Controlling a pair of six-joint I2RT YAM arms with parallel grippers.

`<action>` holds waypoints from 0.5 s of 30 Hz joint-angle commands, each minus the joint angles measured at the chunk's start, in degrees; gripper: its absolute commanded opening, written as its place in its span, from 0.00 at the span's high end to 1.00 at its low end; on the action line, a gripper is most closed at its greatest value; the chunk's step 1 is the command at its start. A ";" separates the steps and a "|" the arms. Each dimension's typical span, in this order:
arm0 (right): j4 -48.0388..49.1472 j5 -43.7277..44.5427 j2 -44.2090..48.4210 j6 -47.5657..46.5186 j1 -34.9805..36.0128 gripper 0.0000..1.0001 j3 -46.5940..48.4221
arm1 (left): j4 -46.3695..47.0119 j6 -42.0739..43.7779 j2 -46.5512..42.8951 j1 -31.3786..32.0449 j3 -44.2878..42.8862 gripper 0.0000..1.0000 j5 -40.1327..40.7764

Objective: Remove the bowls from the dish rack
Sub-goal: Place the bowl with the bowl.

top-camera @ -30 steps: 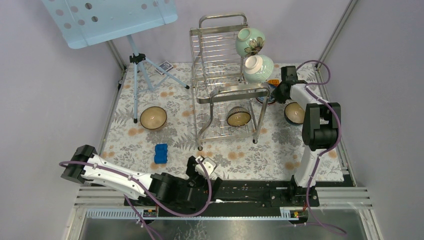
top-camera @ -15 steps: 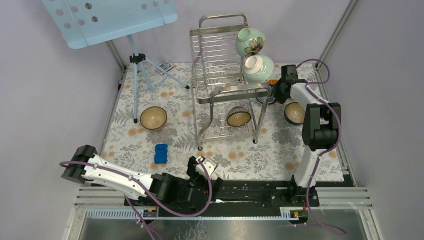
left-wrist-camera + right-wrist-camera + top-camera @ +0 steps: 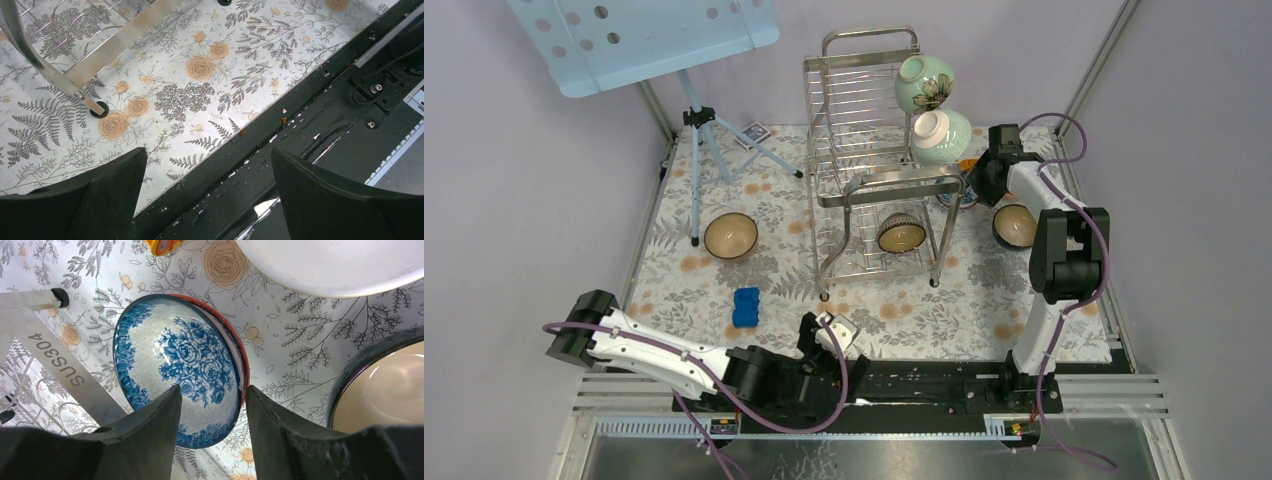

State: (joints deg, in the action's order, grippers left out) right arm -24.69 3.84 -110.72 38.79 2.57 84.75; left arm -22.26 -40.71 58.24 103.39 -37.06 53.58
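The left arm (image 3: 654,355) is laid low across the lower left of the overhead view, folded toward the centre. The left tool (image 3: 207,170) is spread wide with nothing between its fingers, held over the near edge of the flowered table (image 3: 964,300), close to a foot of the dish rack (image 3: 864,150).

Left of centre, a brown bowl (image 3: 730,236) is seen upright on the table, well apart from the rack. The rack is placed at upper centre. Two pale green bowls (image 3: 924,82) are propped on edge at the right side of its upper tier, and one patterned bowl (image 3: 902,233) is lodged tilted in the lower tier.

The right arm (image 3: 1054,260) is raised at the right and bent back toward the rack. The right tool (image 3: 212,390) is parted moderately, its fingers set above a blue-and-white bowl (image 3: 180,365) that is nested in a red-rimmed bowl (image 3: 243,371) on the table just beside the rack's right foot. Whether the fingers touch it cannot be told. A dark bowl (image 3: 1014,225) is set upright nearby, further right.
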 commanded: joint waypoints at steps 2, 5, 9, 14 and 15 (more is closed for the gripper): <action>-1.51 -0.12 3.01 -1.08 -0.14 0.42 3.07 | 2.48 0.19 -1.07 -0.03 0.18 0.01 0.11; -2.18 -0.02 3.34 -1.38 -0.17 0.42 3.20 | 2.45 -0.19 -1.17 -0.03 0.32 0.01 -0.22; -2.34 0.66 4.42 -1.99 -0.17 0.42 2.94 | 3.12 -0.38 -1.21 -0.03 0.77 0.01 -0.48; -2.61 1.50 5.31 -2.60 -0.19 0.43 2.32 | 3.42 0.17 -1.11 -0.03 0.69 0.01 -0.71; -2.61 1.73 5.52 -2.78 -0.15 0.44 2.18 | 3.40 0.19 -1.17 -0.02 0.73 0.01 -0.78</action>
State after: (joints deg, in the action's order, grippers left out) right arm -26.26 3.97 -108.90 37.45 2.57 85.62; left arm -21.32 -40.58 58.22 103.39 -36.86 52.93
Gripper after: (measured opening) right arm 0.572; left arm 0.987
